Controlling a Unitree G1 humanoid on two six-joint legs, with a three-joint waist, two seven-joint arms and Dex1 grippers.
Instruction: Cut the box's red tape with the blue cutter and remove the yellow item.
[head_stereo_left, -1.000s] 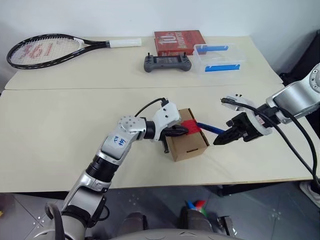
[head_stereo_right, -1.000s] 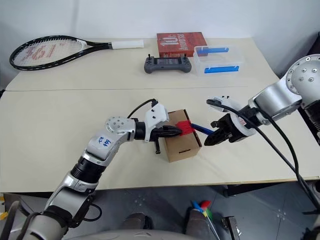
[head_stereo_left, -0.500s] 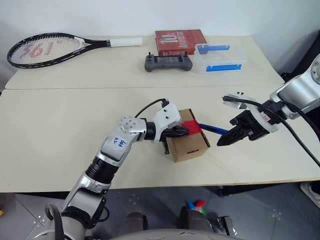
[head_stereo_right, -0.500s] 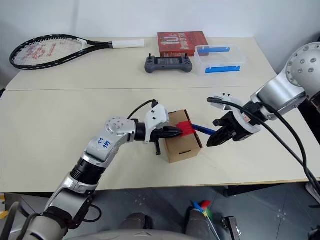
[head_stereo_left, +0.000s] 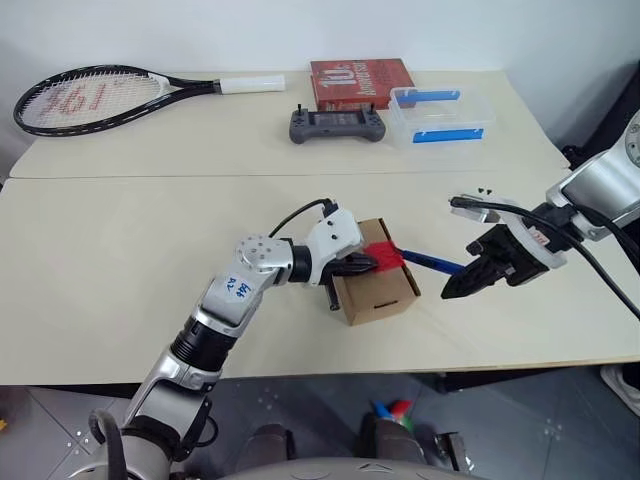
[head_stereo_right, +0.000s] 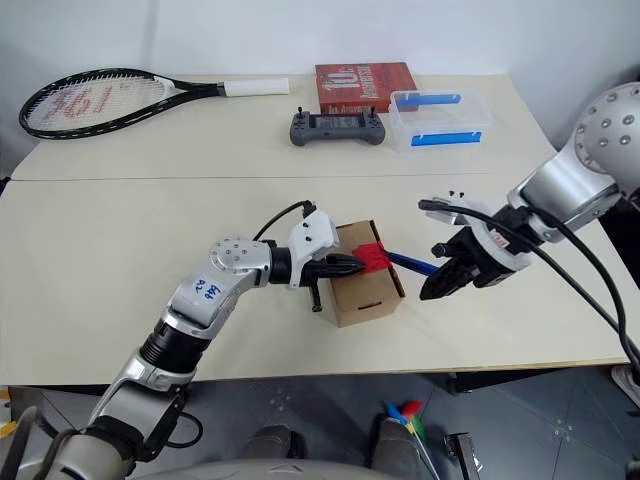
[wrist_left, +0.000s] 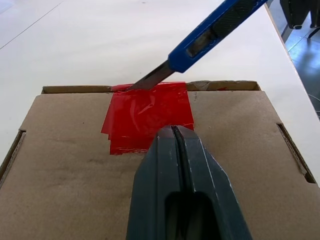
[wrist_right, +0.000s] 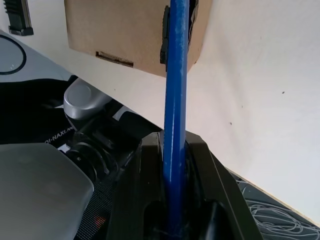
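The brown box sits near the table's front edge, its flaps closed under the red tape. My left gripper is shut, its tips resting on the box top at the tape's near edge. From the right, my right gripper is shut on the blue cutter, holding it by the handle end. The cutter slants down toward the box. Its blade tip touches the tape's far edge at the flap seam. A yellow item is just in view on the floor at the left.
At the table's back lie a tennis racket, a grey controller, a red printed box and a clear container with blue clips. The table's front edge runs just below the box.
My right gripper has tilted and drawn slightly to the right, away from the box, with the cutter in it. The left gripper and the box have stayed put.
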